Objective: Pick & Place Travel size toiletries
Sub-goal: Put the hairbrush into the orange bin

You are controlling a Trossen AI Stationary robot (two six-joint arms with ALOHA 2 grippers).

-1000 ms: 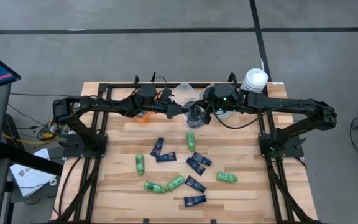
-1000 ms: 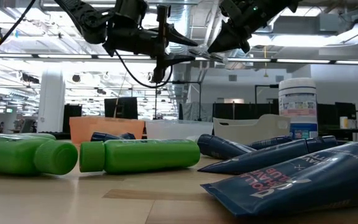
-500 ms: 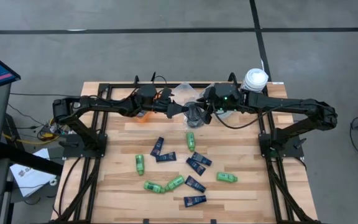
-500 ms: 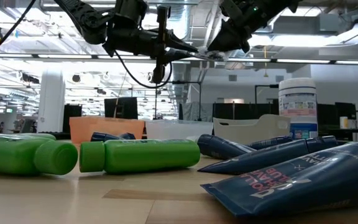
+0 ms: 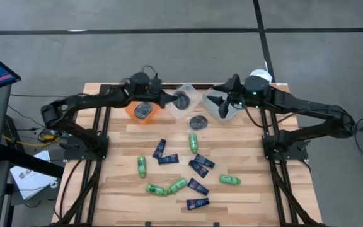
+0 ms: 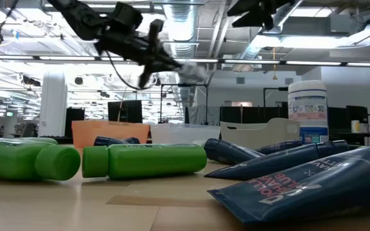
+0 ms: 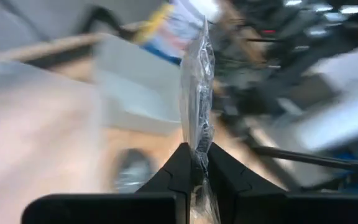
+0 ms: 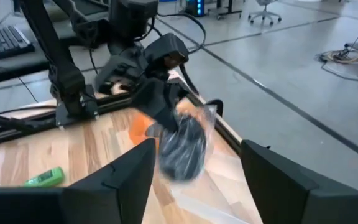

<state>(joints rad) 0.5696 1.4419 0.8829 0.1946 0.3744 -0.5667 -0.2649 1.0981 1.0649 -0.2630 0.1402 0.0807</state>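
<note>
My left gripper (image 5: 171, 101) is shut on the clear wrapper of a dark grey round tin (image 5: 181, 99), held in the air over the clear bin (image 5: 191, 93) at the far edge. My right gripper (image 5: 221, 104) stands open a little to the right of it, with nothing between its fingers (image 8: 138, 163). Another tin (image 5: 198, 122) lies flat on the table just in front of the bins. Green mini bottles (image 5: 193, 140) and navy tubes (image 5: 160, 148) lie scattered over the middle and near part of the table. My left gripper pinches the clear wrapper's edge (image 7: 197, 134) between its two fingers; one layer or several, I cannot tell. The fingers come roughly level from the table's left. The wrapped tin (image 8: 182, 148) hangs just past the fingertips, clear of the table and bins.
An orange bin (image 5: 133, 111) with a tin inside stands at the far left, two clear bins (image 5: 227, 112) beside it. A large white jar (image 5: 258, 81) stands at the far right. The table's near left and right corners are crossed by black frame bars.
The grippers met over the table in front of the bins with the wrapped tin between them. My right gripper has let go and drawn back toward the right and far edge. My left gripper has carried the tin left and toward the far edge, over the bins.
</note>
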